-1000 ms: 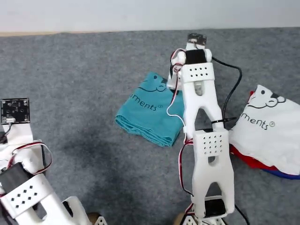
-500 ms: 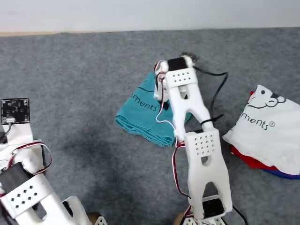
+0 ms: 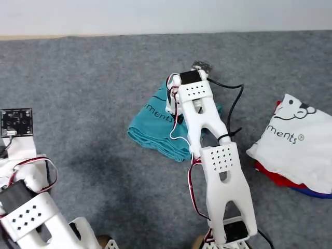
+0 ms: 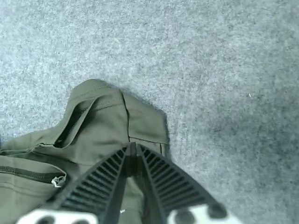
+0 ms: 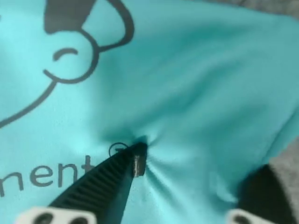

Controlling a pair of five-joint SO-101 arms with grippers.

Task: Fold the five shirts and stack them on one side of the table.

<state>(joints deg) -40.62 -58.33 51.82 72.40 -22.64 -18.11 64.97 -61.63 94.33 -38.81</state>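
A folded teal shirt (image 3: 155, 127) with dark print lies mid-table. My right gripper (image 3: 174, 106) hangs over its far part. In the right wrist view the right gripper (image 5: 187, 186) is open, and its ribbed fingertip (image 5: 135, 161) presses into the teal shirt (image 5: 187, 93), with creases radiating from the contact. A white shirt (image 3: 295, 140) tops a pile at the right, with red (image 3: 272, 176) and blue (image 3: 311, 192) cloth beneath. My left gripper (image 4: 133, 156) is shut, its tips above a crumpled olive shirt (image 4: 103, 121) on the carpet.
Grey carpet (image 3: 83, 72) covers the table. The left arm (image 3: 26, 207) sits at the near left corner. A black cable (image 3: 233, 104) loops beside the right arm. A pale wall edge (image 3: 155, 18) runs along the far side.
The right arm has swung left, from the teal shirt's right edge to over the shirt itself. The left arm has not moved.
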